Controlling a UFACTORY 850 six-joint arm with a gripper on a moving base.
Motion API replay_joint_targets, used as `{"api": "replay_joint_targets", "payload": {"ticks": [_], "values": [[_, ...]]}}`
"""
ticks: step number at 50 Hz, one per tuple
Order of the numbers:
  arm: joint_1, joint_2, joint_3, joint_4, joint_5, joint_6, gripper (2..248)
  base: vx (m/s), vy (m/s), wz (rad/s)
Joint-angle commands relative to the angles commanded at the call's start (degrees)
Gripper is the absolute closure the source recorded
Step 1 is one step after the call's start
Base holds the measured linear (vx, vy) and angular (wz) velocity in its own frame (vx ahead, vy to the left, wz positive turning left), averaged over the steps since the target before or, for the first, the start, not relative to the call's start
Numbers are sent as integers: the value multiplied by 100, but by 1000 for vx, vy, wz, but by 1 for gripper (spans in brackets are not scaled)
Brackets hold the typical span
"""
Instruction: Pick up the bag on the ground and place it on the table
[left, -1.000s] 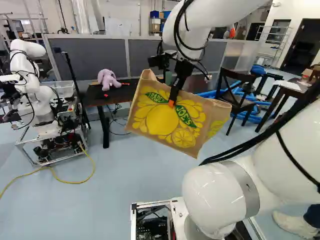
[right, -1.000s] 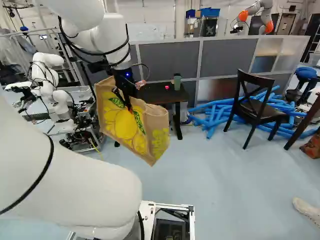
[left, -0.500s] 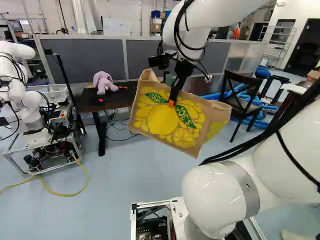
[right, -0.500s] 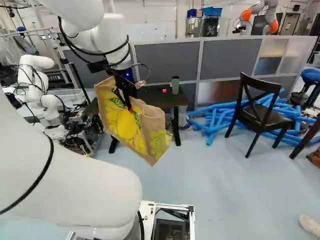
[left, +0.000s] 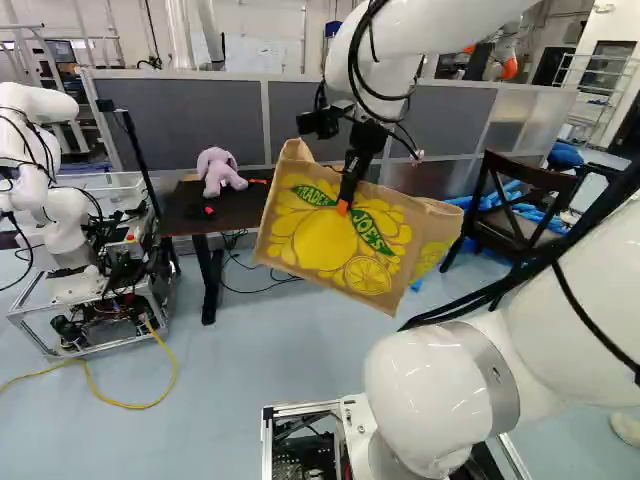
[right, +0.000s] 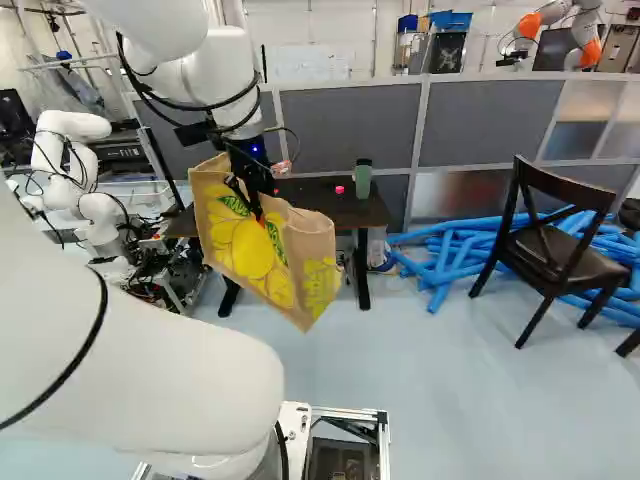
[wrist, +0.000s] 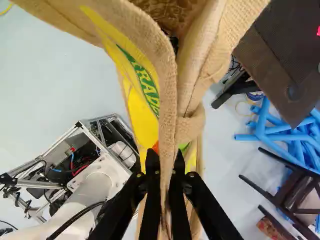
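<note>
End effector: My end effector (left: 343, 206) is closed nearly all the way, its two fingers parted only by a thin fold of cloth, gripped from both sides.
Bag: The tan bag (left: 322, 243) with yellow fruit and green lettering hangs tilted in midair, pinched near its mouth, above the floor (right: 430, 385) and ahead of my base.
Close-up: In my wrist view, cloth runs between the fingers of the end effector (wrist: 164, 157) and bunches up ahead of them, the mouth gaping beyond; a scrap of orange peeks out near the fingertips.
Desk: The dark desk (left: 240, 207) stands past the bag, a purple plush toy (left: 217, 172) on its top at the left of the bag in the left base view, and a green tumbler (right: 363, 178) beside a small pink item (right: 339, 190) at the right of the bag in the right base view.
Hidden: The bag blocks part of the desk in both base views; its far face is turned away from my base cameras, and I cannot make out what, if anything, lies deep inside.
Cut off: The bag's mouth runs out of the wrist view, and another robot (left: 68, 225) is cropped at the left of the left base view.
Hard to see: My arm's black cables cross in front of the dark chair (left: 510, 215) in the left base view.
</note>
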Motion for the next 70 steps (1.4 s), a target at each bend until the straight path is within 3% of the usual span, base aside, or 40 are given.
{"api": "replay_joint_targets", "payload": {"ticks": [30, 70], "values": [[0, 0, 0, 0, 0, 0, 228, 261, -13, 147], [0, 0, 0, 0, 0, 0, 228, 177, 5, 3]]}}
